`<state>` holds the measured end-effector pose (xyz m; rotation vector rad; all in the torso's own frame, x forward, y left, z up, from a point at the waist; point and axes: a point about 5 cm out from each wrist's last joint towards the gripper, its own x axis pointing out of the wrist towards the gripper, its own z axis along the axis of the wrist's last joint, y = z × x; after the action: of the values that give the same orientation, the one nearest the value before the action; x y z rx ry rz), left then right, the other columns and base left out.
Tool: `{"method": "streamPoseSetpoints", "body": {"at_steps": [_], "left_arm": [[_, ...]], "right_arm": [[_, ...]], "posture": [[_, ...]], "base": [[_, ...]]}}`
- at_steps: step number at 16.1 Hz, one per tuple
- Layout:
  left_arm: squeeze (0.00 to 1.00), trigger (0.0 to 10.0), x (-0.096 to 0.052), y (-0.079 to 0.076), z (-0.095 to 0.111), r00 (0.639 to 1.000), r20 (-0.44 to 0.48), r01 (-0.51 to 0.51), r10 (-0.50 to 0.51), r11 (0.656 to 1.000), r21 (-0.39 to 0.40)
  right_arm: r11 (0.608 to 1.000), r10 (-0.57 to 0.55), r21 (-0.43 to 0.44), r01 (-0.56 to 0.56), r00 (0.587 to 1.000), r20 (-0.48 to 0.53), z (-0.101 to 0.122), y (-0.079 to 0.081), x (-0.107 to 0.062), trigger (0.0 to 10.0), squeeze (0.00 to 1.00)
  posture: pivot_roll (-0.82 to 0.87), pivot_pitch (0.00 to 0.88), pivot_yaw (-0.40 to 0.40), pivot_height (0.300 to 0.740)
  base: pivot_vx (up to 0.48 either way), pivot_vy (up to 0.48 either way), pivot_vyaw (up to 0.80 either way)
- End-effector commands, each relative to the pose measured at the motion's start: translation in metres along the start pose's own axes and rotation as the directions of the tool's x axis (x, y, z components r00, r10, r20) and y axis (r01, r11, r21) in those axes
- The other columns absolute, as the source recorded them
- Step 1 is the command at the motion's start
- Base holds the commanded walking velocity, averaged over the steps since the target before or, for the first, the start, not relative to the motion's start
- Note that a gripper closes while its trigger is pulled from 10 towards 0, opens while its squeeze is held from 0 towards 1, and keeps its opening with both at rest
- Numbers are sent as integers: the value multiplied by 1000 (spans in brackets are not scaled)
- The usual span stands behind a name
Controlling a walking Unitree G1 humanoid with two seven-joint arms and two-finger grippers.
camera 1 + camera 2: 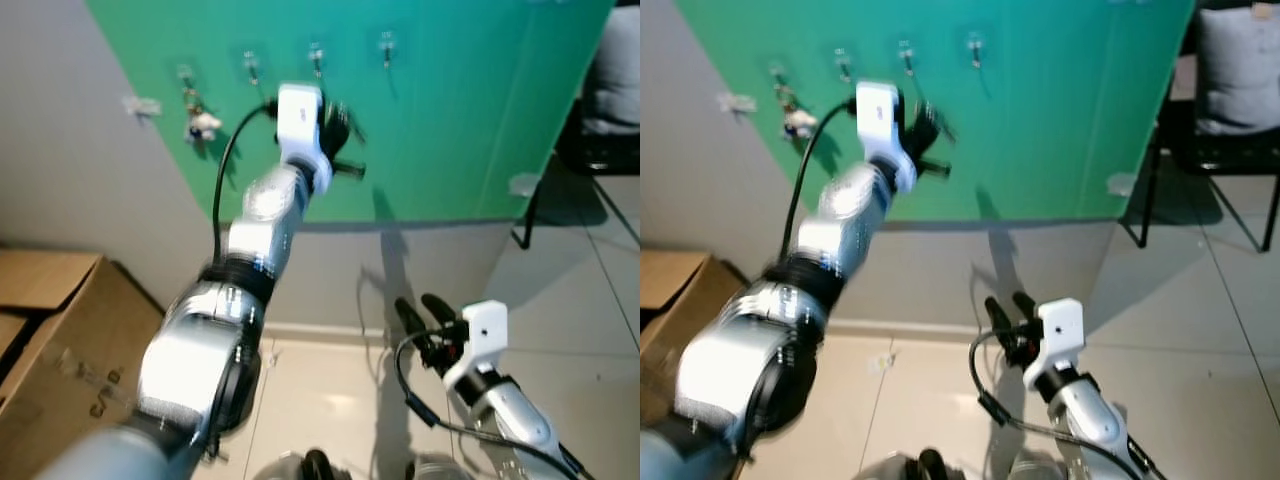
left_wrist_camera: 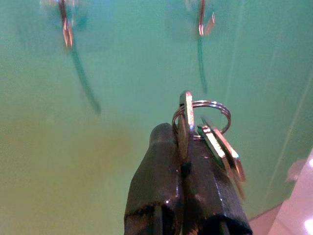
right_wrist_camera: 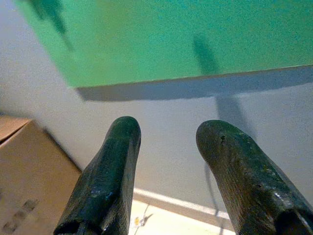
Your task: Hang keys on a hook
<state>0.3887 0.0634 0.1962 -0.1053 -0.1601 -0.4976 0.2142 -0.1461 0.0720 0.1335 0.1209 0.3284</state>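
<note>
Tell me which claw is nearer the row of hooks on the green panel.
Left. The left claw, holding the keys, is raised just below the hooks; the right claw hangs low, well beneath the green panel.

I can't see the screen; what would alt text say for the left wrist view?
Two black fingers of the left gripper are pinched shut on a silver metal key ring with keys, held up close to a green wall board. Two small metal hooks are fixed on the board above.
</note>
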Motion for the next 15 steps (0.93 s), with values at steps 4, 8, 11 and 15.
{"method": "streamPoseSetpoints", "body": {"at_steps": [4,8,11,15], "left_arm": [[0,10000,-75,18,-40,1000,-22,-4,9,974,225],[0,10000,-155,13,-76,989,-106,-77,103,972,224],[0,10000,-161,6,-55,982,-33,-179,185,974,143],[0,10000,-143,-9,-33,992,34,-127,123,980,150]], "right_arm": [[992,-108,-51,111,992,58,10,-14,11,10000,0],[988,-129,-75,133,990,58,11,-21,26,10000,0],[990,-122,-68,126,991,62,10,-22,36,10000,0],[986,-140,-77,149,984,114,16,-25,35,10000,0]], "posture": [[-218,40,178,740],[-166,7,158,740],[-144,0,134,740],[-169,0,141,740]], "base": [[0,0,0],[0,0,0],[0,0,0],[156,74,0]]}}
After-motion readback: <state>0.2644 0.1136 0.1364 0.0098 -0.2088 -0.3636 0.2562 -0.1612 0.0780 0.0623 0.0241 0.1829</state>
